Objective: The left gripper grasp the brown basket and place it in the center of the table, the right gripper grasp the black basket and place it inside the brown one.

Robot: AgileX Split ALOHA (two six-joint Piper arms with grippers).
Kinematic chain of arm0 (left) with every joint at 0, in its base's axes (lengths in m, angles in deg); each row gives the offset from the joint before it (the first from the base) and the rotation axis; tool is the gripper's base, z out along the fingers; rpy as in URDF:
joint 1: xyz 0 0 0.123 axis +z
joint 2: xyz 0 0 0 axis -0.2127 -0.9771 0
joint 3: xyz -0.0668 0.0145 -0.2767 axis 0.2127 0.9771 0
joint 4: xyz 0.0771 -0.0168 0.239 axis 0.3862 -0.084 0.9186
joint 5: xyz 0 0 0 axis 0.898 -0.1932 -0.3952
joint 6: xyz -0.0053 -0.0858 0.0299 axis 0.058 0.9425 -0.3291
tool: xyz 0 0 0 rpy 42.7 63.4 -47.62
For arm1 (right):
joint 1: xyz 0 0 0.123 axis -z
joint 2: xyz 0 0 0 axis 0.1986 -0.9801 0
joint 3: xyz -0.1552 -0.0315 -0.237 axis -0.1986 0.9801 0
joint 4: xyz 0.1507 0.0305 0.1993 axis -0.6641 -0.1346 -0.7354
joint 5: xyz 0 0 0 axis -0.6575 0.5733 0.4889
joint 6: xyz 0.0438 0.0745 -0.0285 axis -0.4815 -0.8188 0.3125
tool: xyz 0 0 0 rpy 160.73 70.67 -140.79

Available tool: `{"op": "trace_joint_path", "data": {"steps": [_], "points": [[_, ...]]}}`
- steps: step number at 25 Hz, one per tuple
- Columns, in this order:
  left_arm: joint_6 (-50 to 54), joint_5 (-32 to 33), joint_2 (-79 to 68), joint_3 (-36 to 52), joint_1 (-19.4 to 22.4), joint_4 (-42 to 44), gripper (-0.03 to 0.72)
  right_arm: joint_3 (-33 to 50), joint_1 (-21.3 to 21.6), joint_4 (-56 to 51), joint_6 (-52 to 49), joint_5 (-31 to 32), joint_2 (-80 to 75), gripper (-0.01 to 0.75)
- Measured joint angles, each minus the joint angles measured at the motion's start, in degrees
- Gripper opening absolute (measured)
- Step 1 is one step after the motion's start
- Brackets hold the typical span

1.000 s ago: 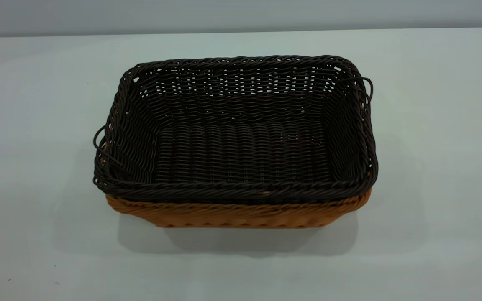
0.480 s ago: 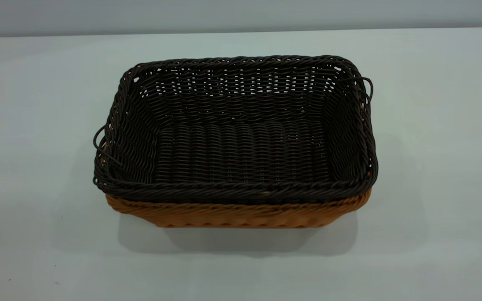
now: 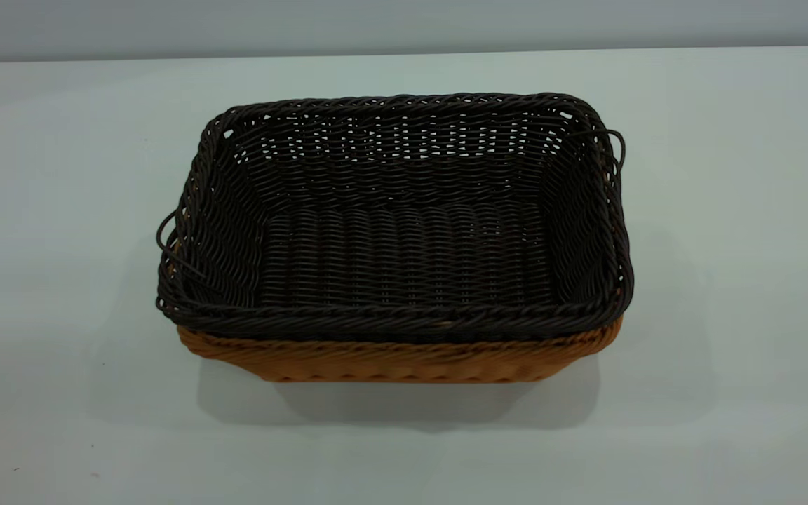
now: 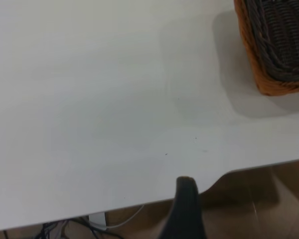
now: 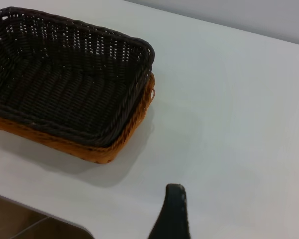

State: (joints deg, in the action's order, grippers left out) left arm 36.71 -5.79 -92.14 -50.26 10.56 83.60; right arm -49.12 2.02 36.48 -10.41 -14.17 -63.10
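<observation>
Compared with the two earlier exterior pictures: no shift in either basket, no arm in that view; judged as a settled scene, nesting apparently complete, both arms apparently parked off to the sides.

Far left: left gripper [image 4: 188,209] above the table [image 3: 60,210] near its edge, well apart from the baskets; only one dark fingertip shown in the left wrist view; finger spread impossible to tell; nothing visibly held.

Centre: brown basket [image 3: 404,361] resting flat around the middle of the tabletop; only its front wall and a sliver of rim visible beneath the dark weave. Black basket [image 3: 404,259] seated inside the brown one, upright, rim standing just proud of the brown rim; thin looped handles projecting at both short ends. Nothing inside the black basket; bare woven floor only.

Far right: right gripper [image 5: 172,214] above bare tabletop, near the nested pair but not touching; again a single fingertip in view; finger spread impossible to tell; nothing visibly held.
</observation>
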Motion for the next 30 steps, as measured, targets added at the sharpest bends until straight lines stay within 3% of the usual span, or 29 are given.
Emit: {"op": "trace_joint_path", "data": {"steps": [11,30], "points": [[-1.5,0.3,9.2,0.0,0.0,2.3,0.580,0.0,0.0,0.0,-0.1,0.0,0.0,0.594],[4.3,0.3,9.3,0.1,0.0,6.3,0.580,0.0,0.0,-0.1,-0.2,0.0,0.0,0.594]]}}
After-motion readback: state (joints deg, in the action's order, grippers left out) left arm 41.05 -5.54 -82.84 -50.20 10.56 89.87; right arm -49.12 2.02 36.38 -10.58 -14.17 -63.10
